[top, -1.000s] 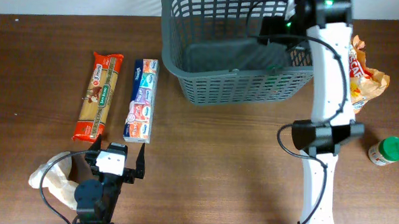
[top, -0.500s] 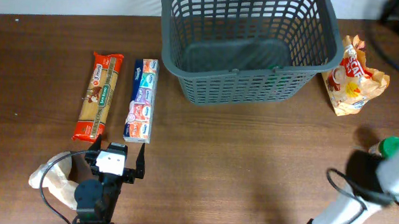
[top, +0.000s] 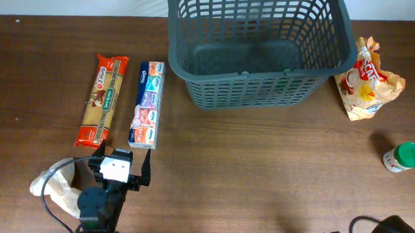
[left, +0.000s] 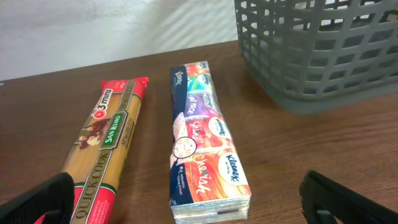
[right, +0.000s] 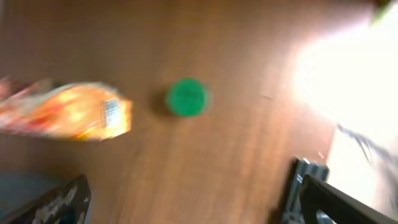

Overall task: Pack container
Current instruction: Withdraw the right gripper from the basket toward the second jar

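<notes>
Right arm: withdrawn from above the container (top: pixel 251 90) to the near right corner of the table, only its base end showing in the overhead view; left arm unmoved. Container: dark grey lattice basket, upright, nothing visible inside it, standing at the far side of the table, ahead of the left gripper (top: pixel 123 158) and off to its right, well apart from it. Left gripper: jaws spread wide, holding nothing, low over the table. Tissue pack (left: pixel 205 162): lying flat just ahead of the left gripper, near end between the lines of the two fingers, long axis running straight away from the gripper toward the basket side, so the short width faces the jaws. Spaghetti pack (left: pixel 102 168): flat, beside the tissue pack on the gripper's left, roughly parallel to it and apart from it. Right gripper (right: pixel 186 205): jaws likewise wide and empty; its wrist view is blurred. Green-lidded jar (right: pixel 186 98): upright, ahead of the right gripper, apart from it. Snack bag (right: pixel 68 112): ahead and to the left of that gripper, beside the jar, close to the basket's right wall. Judgement: left arm is nearer the two long packs, right arm nearer jar and bag; the tissue pack sits best aligned for a straight reach.
</notes>
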Action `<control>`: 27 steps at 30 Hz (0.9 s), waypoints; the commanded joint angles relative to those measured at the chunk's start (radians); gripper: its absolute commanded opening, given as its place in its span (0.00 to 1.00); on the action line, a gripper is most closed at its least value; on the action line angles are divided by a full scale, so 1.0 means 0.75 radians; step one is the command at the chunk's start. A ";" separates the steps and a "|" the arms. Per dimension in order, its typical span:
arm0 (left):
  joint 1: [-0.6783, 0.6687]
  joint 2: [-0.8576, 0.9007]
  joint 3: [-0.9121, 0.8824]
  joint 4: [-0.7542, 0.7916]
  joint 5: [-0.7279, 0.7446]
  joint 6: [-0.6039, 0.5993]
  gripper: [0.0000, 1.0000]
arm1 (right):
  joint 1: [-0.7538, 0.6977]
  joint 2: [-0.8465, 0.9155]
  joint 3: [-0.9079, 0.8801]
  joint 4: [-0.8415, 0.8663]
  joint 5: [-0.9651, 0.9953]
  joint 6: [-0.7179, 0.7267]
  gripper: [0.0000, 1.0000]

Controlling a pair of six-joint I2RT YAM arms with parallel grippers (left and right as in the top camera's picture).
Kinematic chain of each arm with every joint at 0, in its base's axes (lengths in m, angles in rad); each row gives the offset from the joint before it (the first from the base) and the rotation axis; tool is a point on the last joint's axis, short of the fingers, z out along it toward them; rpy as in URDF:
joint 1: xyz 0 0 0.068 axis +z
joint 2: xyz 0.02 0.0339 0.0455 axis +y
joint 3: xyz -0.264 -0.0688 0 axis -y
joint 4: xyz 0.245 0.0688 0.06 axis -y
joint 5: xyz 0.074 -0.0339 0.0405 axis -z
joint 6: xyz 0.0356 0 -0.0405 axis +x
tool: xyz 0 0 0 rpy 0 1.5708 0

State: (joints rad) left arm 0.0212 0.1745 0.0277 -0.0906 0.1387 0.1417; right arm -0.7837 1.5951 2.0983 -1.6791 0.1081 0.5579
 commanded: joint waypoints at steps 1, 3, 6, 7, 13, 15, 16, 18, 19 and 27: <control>0.007 0.004 -0.011 0.000 -0.005 0.003 0.99 | -0.125 -0.013 -0.139 0.047 -0.024 0.116 0.99; 0.007 0.004 -0.011 0.000 -0.005 0.003 0.99 | -0.164 0.011 -0.196 0.052 -0.108 0.116 0.99; 0.007 0.004 -0.011 0.000 -0.005 0.003 0.99 | -0.180 0.049 -0.262 0.060 -0.167 0.115 0.99; 0.007 0.004 -0.011 0.000 -0.005 0.003 0.99 | -0.178 0.063 -0.279 0.061 -0.168 0.116 0.99; 0.007 0.004 -0.011 0.000 -0.005 0.003 0.99 | -0.147 0.111 -0.364 0.154 -0.148 0.115 0.99; 0.007 0.004 -0.011 0.000 -0.005 0.003 0.99 | -0.132 0.118 -0.397 0.214 -0.135 0.115 0.99; 0.007 0.004 -0.011 0.000 -0.005 0.003 0.99 | -0.129 0.119 -0.417 0.244 -0.133 0.115 0.99; 0.007 0.004 -0.011 0.000 -0.005 0.003 0.99 | -0.123 0.121 -0.463 0.296 -0.135 0.115 0.99; 0.007 0.004 -0.011 0.000 -0.005 0.003 0.99 | -0.120 0.126 -0.483 0.317 -0.135 0.115 0.99; 0.007 0.004 -0.011 0.000 -0.005 0.003 0.99 | -0.042 0.172 -0.684 0.440 -0.133 0.116 0.99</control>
State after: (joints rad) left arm 0.0212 0.1745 0.0277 -0.0902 0.1387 0.1417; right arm -0.8421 1.6997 1.6333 -1.3647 0.0055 0.6323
